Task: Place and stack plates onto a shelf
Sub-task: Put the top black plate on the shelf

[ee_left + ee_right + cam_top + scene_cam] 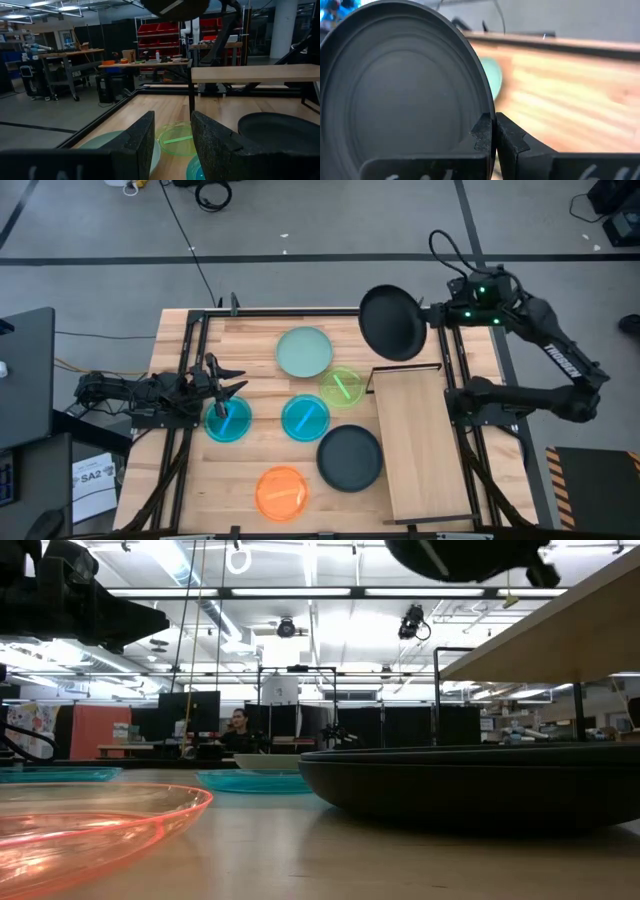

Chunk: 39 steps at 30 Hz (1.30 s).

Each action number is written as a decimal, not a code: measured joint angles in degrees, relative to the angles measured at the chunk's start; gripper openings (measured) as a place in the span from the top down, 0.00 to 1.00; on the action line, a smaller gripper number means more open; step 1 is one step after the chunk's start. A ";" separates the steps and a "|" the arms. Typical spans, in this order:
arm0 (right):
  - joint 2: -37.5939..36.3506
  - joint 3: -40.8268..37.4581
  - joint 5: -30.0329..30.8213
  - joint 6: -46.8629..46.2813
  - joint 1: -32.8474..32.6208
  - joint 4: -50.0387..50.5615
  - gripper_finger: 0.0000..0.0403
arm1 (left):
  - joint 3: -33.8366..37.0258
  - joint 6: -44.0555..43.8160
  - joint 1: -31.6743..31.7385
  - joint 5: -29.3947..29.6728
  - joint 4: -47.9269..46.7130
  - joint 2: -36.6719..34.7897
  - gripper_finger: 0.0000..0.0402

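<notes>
Planked wood makes up the surface (260, 345), where the shelf (420, 445) stands raised along the right side with no plates on it. Above its far left corner, the right claw (432, 316) is pinched shut on the rim of a black plate (392, 323) held in the air. Mint (304, 351), lime (342, 387), two cyan (305, 417), orange (281, 491) and another black plate (350, 457) lie on the surface, and the left claw (228, 387) hovers over the left cyan plate (228, 421), parted and holding nothing.

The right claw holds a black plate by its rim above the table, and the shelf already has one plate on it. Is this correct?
Not fully. The right claw does hold a black plate by its rim above the table, as the right wrist view shows. But the shelf has no plate on it: the high view shows its board bare. The second black plate lies on the tabletop beside the shelf.
</notes>
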State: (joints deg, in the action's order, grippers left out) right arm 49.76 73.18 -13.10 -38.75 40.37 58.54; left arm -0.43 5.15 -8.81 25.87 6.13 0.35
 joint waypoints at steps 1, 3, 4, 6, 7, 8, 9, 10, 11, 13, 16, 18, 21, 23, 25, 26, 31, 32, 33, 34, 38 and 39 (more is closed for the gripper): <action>0.53 1.41 -0.04 -0.68 -1.32 2.05 0.96 | 0.00 -0.20 -0.01 0.00 0.00 -0.02 0.66; 1.60 3.91 -0.56 -2.31 -4.21 6.17 0.96 | -0.02 -0.71 -0.01 0.00 0.00 -0.01 0.66; 2.17 4.90 -1.01 -3.22 -5.72 8.10 0.96 | -0.02 -1.02 0.01 0.00 0.00 -0.02 0.66; 3.35 6.46 -1.99 -4.87 -8.92 11.93 0.96 | 0.00 -1.10 0.01 0.00 0.00 -0.02 0.66; 3.89 6.98 -2.06 -5.64 -10.60 13.48 0.96 | 0.00 -1.17 0.01 0.00 0.00 -0.01 0.66; 4.38 7.30 -2.12 -6.44 -12.40 14.66 0.96 | -0.02 -1.18 0.00 0.00 0.00 0.00 0.66; 4.78 7.39 -2.50 -7.23 -14.18 15.44 0.96 | 0.00 -1.20 0.01 0.00 0.00 -0.01 0.66; 5.14 7.40 -2.96 -7.96 -15.97 15.97 0.96 | 0.00 -1.18 0.00 0.00 0.00 0.00 0.66; 5.54 7.40 -3.30 -8.49 -17.92 16.27 0.96 | -0.01 -1.18 0.01 0.00 0.00 0.00 0.66; 6.43 7.40 -3.52 -10.24 -21.96 16.25 0.96 | -0.01 -1.18 0.00 0.00 0.00 -0.02 0.66; 7.96 7.40 -2.99 -12.48 -28.52 16.24 0.96 | -0.02 -1.18 0.01 0.00 0.00 -0.02 0.66; 9.07 7.40 -2.37 -13.68 -32.90 16.18 0.96 | 0.00 -1.18 0.01 0.00 0.00 0.00 0.66; 10.73 7.40 -0.84 -15.90 -39.42 16.16 0.96 | -0.01 -1.18 -0.01 0.00 0.00 0.01 0.66; 11.83 7.40 0.93 -17.63 -43.71 16.14 0.96 | -0.02 -1.18 0.00 0.00 0.00 -0.02 0.66; 12.84 7.40 2.74 -19.11 -47.90 16.14 0.96 | 0.00 -1.18 0.01 0.00 0.00 -0.02 0.66; 13.29 7.40 3.78 -19.80 -49.92 16.16 0.96 | -0.02 -1.18 -0.01 0.00 0.00 0.01 0.66; 14.88 7.40 8.38 -22.92 -59.43 16.21 0.96 | 0.00 -1.82 -0.01 -0.01 0.00 0.00 0.66; 15.13 7.40 9.23 -23.23 -61.26 16.25 0.96 | -0.01 -1.83 0.01 0.00 0.00 -0.02 0.66; 15.37 7.40 10.00 -23.39 -63.02 16.25 0.96 | -0.02 -1.88 0.01 0.00 0.00 -0.02 0.66; 15.61 7.40 10.73 -23.50 -64.75 16.31 0.96 | 0.00 -1.90 -0.01 0.00 0.00 0.00 0.66; 16.45 7.40 15.15 -25.11 -70.76 18.76 0.96 | 0.00 -1.93 0.00 0.00 -0.01 0.00 0.66; 16.65 7.40 16.23 -26.08 -72.00 19.78 0.96 | 0.00 -1.94 0.01 0.00 0.00 -0.01 0.66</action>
State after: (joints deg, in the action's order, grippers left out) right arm 66.41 80.58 3.13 -64.83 -31.63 78.32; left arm -0.43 3.21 -8.80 25.87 6.13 0.34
